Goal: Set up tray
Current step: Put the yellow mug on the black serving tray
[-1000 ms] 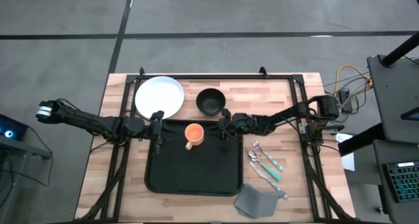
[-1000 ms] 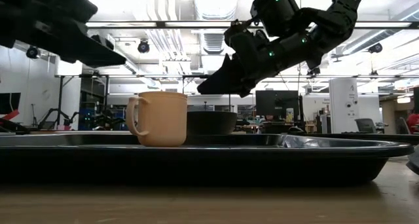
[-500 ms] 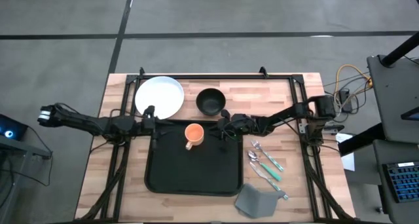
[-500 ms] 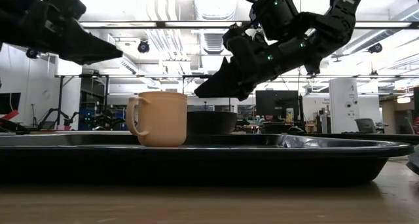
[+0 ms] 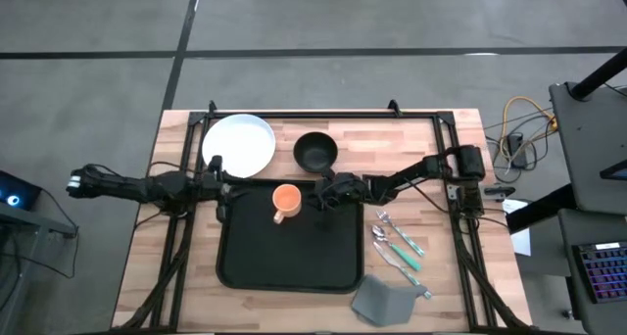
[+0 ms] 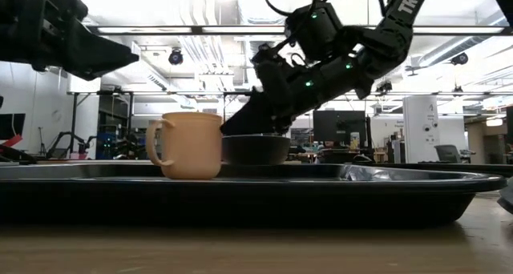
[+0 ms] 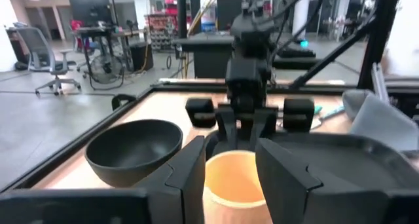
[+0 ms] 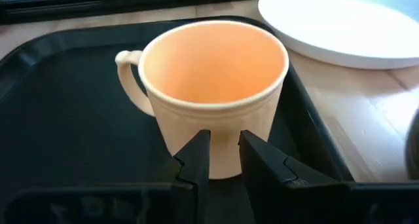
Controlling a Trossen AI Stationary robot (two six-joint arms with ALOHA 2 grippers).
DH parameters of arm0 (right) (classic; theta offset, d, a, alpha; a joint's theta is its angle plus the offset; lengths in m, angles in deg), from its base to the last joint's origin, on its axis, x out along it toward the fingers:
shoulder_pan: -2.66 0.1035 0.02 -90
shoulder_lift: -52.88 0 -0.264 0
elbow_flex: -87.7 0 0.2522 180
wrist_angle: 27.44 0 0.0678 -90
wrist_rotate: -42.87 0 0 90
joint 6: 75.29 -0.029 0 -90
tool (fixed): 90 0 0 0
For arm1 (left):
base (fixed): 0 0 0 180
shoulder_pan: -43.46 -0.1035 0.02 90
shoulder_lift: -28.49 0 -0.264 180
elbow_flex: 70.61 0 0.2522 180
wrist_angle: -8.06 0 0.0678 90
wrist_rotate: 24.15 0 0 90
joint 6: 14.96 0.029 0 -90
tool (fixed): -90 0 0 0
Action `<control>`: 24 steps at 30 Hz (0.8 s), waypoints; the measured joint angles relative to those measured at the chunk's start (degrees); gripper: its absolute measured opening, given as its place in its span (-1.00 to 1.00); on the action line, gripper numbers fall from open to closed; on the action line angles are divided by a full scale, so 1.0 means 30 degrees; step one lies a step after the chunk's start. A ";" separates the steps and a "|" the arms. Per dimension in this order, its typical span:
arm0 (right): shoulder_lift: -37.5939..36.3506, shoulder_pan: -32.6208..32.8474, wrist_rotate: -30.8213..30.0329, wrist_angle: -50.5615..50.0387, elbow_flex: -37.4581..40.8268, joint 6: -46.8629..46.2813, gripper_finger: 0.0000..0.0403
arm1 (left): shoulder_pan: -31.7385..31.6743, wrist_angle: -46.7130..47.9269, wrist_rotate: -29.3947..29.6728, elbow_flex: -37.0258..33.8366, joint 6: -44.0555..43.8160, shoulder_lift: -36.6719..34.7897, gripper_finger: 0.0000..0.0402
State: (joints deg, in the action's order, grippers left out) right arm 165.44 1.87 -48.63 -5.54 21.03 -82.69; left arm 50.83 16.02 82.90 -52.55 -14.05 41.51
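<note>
The black tray (image 5: pixel 289 257) lies flat on the wooden table. An orange mug (image 5: pixel 285 198) stands upright on its far part, handle toward the near edge. My right gripper (image 5: pixel 315 196) is at the mug's right side, low over the tray, its fingers almost shut with a narrow gap (image 8: pixel 224 142). My left gripper (image 5: pixel 225 181) hovers over the tray's far left corner, beside the white plate (image 5: pixel 238 146), slightly open and holding nothing (image 7: pixel 230 152). The black bowl (image 5: pixel 314 151) sits on the table beyond the tray. My right gripper meets the upper wall of the mug (image 8: pixel 222 129) on its right side with its nearly shut fingertips (image 8: pixel 200 145). It comes slanting down from the table's right. The mug stands upright with its base on the tray, its handle (image 8: pixel 127 63) a quarter turn away from the fingers.
Cutlery with teal handles (image 5: pixel 397 242) and a grey napkin (image 5: pixel 382 298) lie on the table to the right of the tray. A dark frame rail (image 5: pixel 323 113) runs along the far edge. Most of the tray's near half is bare.
My right gripper has moved toward the table's left and dipped lower, reaching the mug. The mug has slid a little to the left on the tray and stayed upright. My left gripper has drawn back toward the left and far edges, away from the mug.
</note>
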 joint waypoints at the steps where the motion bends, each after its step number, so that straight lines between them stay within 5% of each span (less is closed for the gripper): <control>1: 0.0150 0.0000 0.0000 -0.0164 -0.0182 0.0004 -0.64 | 0.0007 0.0289 -0.0014 -0.0002 -0.0007 -0.0324 -0.42; 14: 0.2485 -0.0110 0.0017 -0.1810 -0.4262 0.0002 -0.61 | 0.0013 0.1008 -0.1195 -0.1185 0.0611 -0.4343 -0.42; 24: 0.4568 -0.0798 0.0075 -0.1837 -0.6689 -0.0699 -0.58 | 0.0015 0.1067 -0.1567 -0.1204 0.0728 -0.3568 -0.42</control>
State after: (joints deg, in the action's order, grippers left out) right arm 179.14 -0.53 -48.40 -11.05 0.96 -84.79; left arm 50.88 19.22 78.19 -56.16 -11.86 30.81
